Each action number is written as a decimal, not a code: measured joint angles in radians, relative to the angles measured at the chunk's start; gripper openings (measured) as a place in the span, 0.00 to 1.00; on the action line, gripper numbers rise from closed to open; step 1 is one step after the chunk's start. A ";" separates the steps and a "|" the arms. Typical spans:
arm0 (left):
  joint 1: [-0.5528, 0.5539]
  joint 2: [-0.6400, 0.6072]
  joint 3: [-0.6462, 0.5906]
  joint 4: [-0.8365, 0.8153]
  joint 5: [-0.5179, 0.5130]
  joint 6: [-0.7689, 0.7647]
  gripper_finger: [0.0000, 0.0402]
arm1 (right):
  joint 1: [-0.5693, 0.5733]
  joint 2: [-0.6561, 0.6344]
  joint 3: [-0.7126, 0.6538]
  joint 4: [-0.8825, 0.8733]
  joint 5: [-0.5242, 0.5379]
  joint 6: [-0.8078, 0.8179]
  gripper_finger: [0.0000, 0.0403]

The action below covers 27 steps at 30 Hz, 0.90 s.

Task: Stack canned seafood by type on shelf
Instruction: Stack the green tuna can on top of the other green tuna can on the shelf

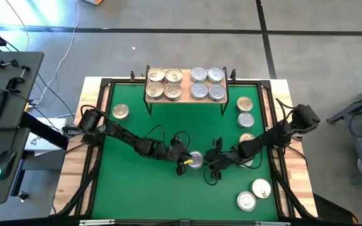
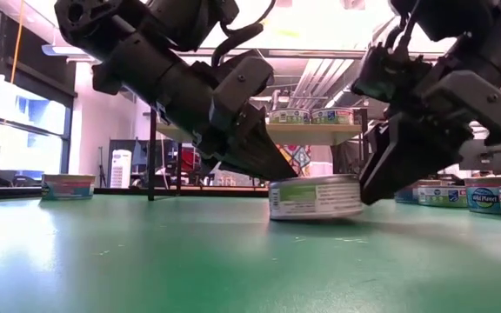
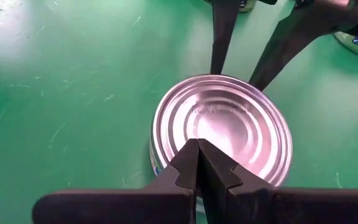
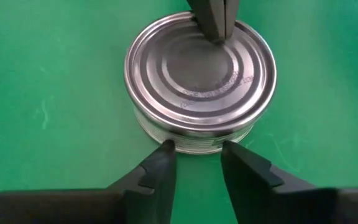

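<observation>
The silver tin (image 4: 201, 84) sits between two hands: the closed left hand (image 3: 197, 163) presses its lid, the part-open right hand (image 4: 197, 158) touches its side, holding nothing.

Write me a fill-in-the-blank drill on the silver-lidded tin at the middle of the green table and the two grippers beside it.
1. The round silver-lidded metal tin lies on the ____ table.
2. The left gripper is ____, its tips over the tin's lid.
3. The right gripper is ____, its fingertips at the tin's side wall.

Missing words: green; shut; open
</observation>
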 joint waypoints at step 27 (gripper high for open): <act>-0.022 -0.245 -0.004 -0.525 -0.142 -0.078 0.00 | -0.005 -0.015 0.136 -0.114 0.063 -0.020 0.28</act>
